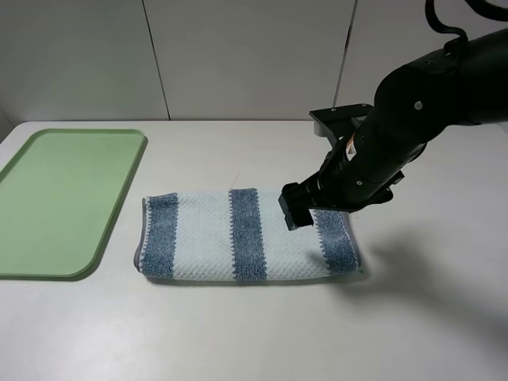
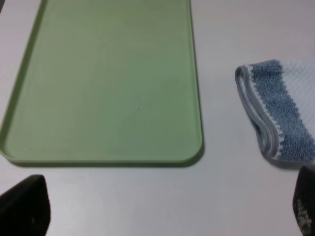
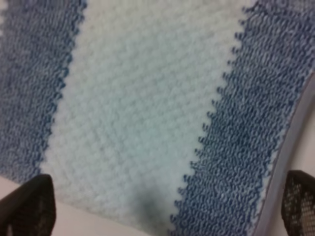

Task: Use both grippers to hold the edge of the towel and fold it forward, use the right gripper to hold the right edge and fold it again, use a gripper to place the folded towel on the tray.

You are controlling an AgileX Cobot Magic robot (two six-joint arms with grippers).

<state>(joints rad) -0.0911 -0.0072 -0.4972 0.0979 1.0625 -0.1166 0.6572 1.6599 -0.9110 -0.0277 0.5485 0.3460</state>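
Note:
The striped towel (image 1: pixel 246 236) lies folded into a long band on the white table, to the right of the tray. The light green tray (image 1: pixel 67 194) lies at the left with nothing on it. My right gripper (image 1: pixel 298 209) hangs just above the towel's right part, jaws wide apart and holding nothing. The right wrist view shows the towel (image 3: pixel 147 108) close below, with its grey hem (image 3: pixel 290 137) near one fingertip (image 3: pixel 298 201). My left gripper (image 2: pixel 162 211) is open and empty, facing the tray (image 2: pixel 108 83) and the towel's left end (image 2: pixel 275 108). The left arm is outside the exterior view.
A white panelled wall stands behind the table. The right arm's shadow falls on the table to the right of the towel.

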